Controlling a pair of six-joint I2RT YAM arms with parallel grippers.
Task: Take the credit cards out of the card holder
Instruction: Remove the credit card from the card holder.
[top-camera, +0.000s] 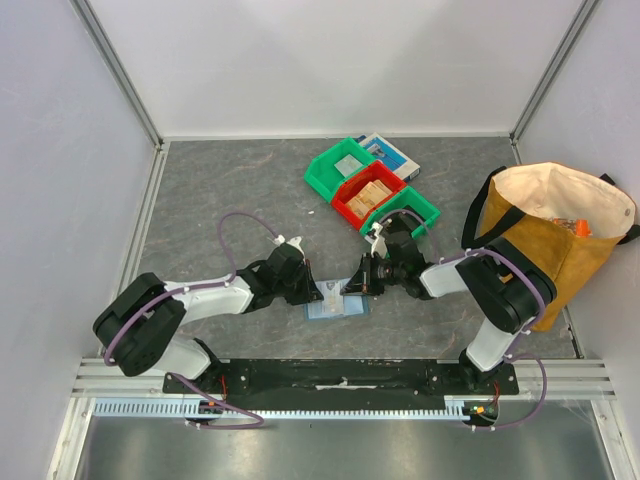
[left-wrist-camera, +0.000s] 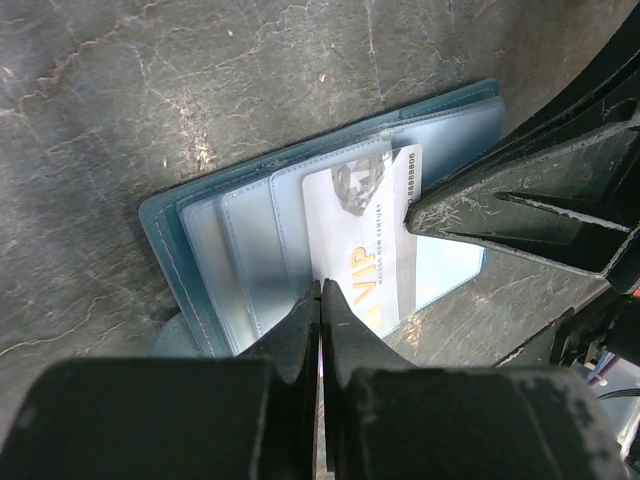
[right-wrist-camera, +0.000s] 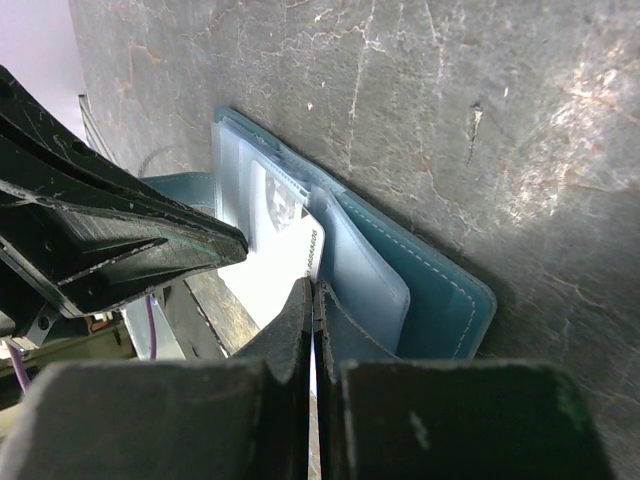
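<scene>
The slate-blue card holder (top-camera: 345, 312) lies open on the table between my two grippers, its clear pocket sleeves (left-wrist-camera: 240, 250) facing up. A pale grey credit card (left-wrist-camera: 365, 235) with gold "VIP" lettering sticks partway out of a pocket. My left gripper (left-wrist-camera: 320, 285) is shut, its tips at the card's lower-left edge; whether the card is pinched cannot be seen. My right gripper (right-wrist-camera: 312, 285) is shut too, its tips at the card's (right-wrist-camera: 275, 275) numbered edge beside the holder's (right-wrist-camera: 440, 290) inner flap. In the top view the left gripper (top-camera: 318, 293) and right gripper (top-camera: 354, 288) meet over the holder.
Behind the holder stand a green bin (top-camera: 345, 167), a red bin (top-camera: 368, 196) and another green bin (top-camera: 408, 212), with a blue-and-white flat box (top-camera: 392, 152) behind them. A tan tote bag (top-camera: 555, 225) stands at the right. White walls enclose the table.
</scene>
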